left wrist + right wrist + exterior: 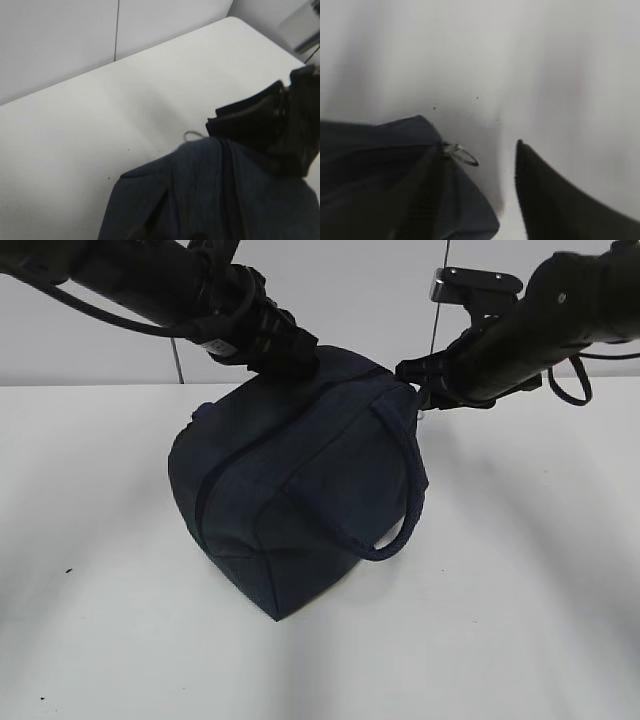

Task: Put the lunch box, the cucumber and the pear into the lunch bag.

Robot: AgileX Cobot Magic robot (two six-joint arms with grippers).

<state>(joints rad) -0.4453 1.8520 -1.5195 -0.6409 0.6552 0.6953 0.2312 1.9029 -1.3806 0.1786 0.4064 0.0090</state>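
Bag point(290, 490) sits mid-counter point(520, 640), zipped as far as the exterior view shows: dark zip line runs unbroken across the top and down the front, no foil lining in sight. Box, cucumber, pear appear in no view; counter around the bag is bare of them. Judgement: prob all three already inside and the zip closed, so task looks about finished, only arms to clear off. Can't confirm contents, bag is opaque.

Left claw point(300, 358) presses at the bag's top rear; its tips are hidden by arm and fabric in the exterior view and absent from its own wrist view, so can't tell if it pinches cloth, though it is partly open. Right claw point(475, 200) is parted, one finger point(555, 200) clear of the fabric, nothing gripped.

Views differ: right wrist cam shows the ring pull point(462, 154) lying free at the bag's corner, just beside the claw. Left wrist cam catches the ring point(194, 134) small, beyond the bag top. Exterior gives whole bag, strap point(405, 500) looping down the front; ring barely readable there.
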